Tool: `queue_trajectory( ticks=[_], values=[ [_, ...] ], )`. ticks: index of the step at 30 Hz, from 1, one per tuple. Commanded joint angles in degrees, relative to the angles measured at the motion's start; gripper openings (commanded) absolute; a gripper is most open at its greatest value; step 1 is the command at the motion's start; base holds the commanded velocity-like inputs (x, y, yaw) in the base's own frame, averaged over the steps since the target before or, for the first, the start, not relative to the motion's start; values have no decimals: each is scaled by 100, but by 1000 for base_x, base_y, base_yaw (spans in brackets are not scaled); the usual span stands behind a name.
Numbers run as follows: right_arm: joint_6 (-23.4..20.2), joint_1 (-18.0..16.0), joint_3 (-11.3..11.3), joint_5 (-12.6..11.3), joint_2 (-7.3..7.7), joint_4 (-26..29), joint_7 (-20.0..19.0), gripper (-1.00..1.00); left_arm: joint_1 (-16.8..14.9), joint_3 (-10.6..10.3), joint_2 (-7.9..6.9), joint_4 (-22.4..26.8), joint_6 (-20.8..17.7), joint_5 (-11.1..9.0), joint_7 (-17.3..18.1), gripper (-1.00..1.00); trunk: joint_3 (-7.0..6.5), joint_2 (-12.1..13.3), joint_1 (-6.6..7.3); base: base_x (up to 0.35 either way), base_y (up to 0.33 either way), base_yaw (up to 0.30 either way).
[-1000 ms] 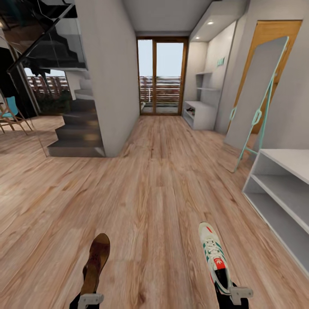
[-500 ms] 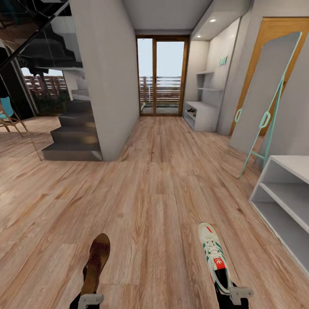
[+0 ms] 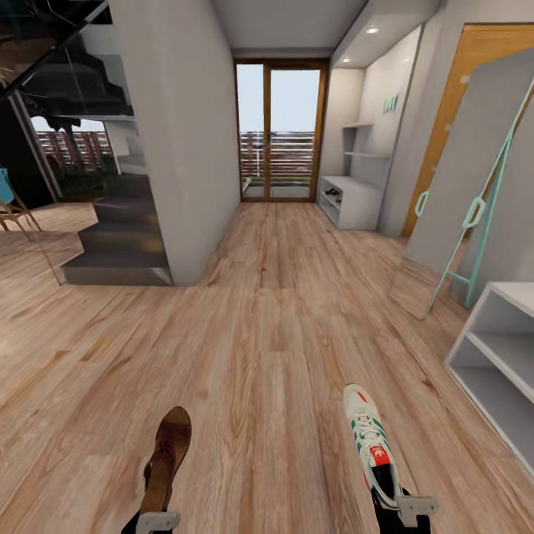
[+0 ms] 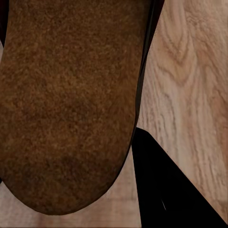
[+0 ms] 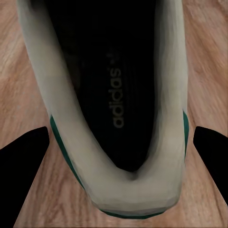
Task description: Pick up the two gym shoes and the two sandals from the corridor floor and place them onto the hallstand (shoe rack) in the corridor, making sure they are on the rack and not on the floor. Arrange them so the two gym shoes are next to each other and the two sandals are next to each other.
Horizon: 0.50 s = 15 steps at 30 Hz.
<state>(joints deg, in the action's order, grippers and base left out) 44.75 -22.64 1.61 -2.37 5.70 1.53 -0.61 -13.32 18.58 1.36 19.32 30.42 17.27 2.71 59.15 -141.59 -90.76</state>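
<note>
The robot faces down the corridor with a shoe in each hand. The left gripper [image 3: 157,521] has its jaws clamped on the heel of a brown sandal [image 3: 166,455]; the right gripper [image 3: 404,512] grips a white gym shoe [image 3: 371,443] by its heel, both carried above the corridor floor [image 3: 274,334]. The hallstand [image 3: 348,199] stands far ahead of them, beside the glass door [image 3: 280,132], with something dark on its lower shelf. Neither carried shoe is racked yet, so I'd judge about half remains.
</note>
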Motion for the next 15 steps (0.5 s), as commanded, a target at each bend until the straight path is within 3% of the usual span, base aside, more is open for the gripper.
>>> queue_trajectory(
  ticks=[1, 15],
  values=[
    [16, -3, 15, -27, -3, -3, -7, -100, -4, 49, 5, 2, 17, 57, 19, -100, 5, -2, -2, 340, 0, 0],
    [16, -3, 15, -27, -2, -3, 0, -100, -4, 49, 5, 2, 17, 57, 19, -100, 5, -2, -2, 340, 0, 0]
  ],
)
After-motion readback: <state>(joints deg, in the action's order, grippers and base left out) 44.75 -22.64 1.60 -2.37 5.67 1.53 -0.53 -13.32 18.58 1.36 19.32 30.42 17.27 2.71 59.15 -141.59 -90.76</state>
